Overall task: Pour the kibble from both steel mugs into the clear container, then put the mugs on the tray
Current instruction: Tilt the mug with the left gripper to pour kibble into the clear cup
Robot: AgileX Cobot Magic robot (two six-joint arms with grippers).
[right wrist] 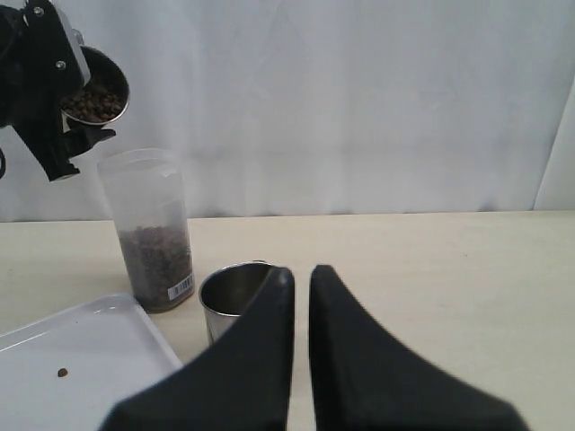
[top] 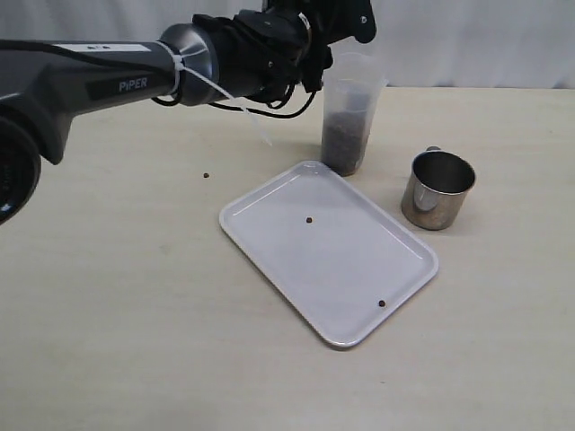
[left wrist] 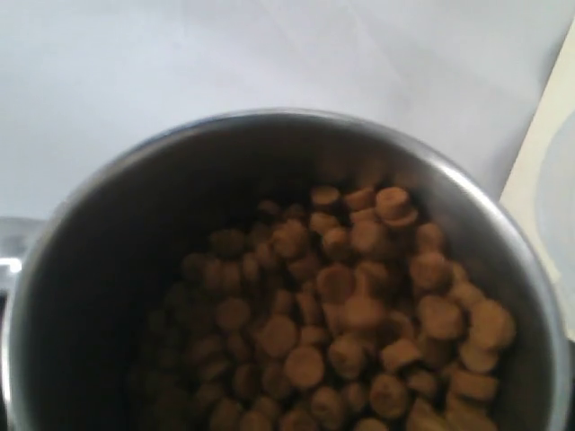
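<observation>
My left gripper [top: 334, 29] is shut on a steel mug [right wrist: 97, 88] and holds it tilted just above the rim of the clear container [top: 351, 112]. Kibble [left wrist: 359, 314] lies heaped in that mug [left wrist: 117, 269]; its fingers do not show in the left wrist view. The container [right wrist: 151, 224] is about half full of kibble [top: 345, 144]. The second steel mug [top: 437, 189] stands upright and empty on the table, to the right of the white tray [top: 341, 269]. My right gripper [right wrist: 301, 274] hovers shut, empty, well back from that mug [right wrist: 229, 301].
Two stray pellets lie on the tray, one near its middle [top: 309, 220] and one near its front corner [top: 382, 303]. Another pellet [top: 206, 176] lies on the table left of the tray. A white wall backs the table.
</observation>
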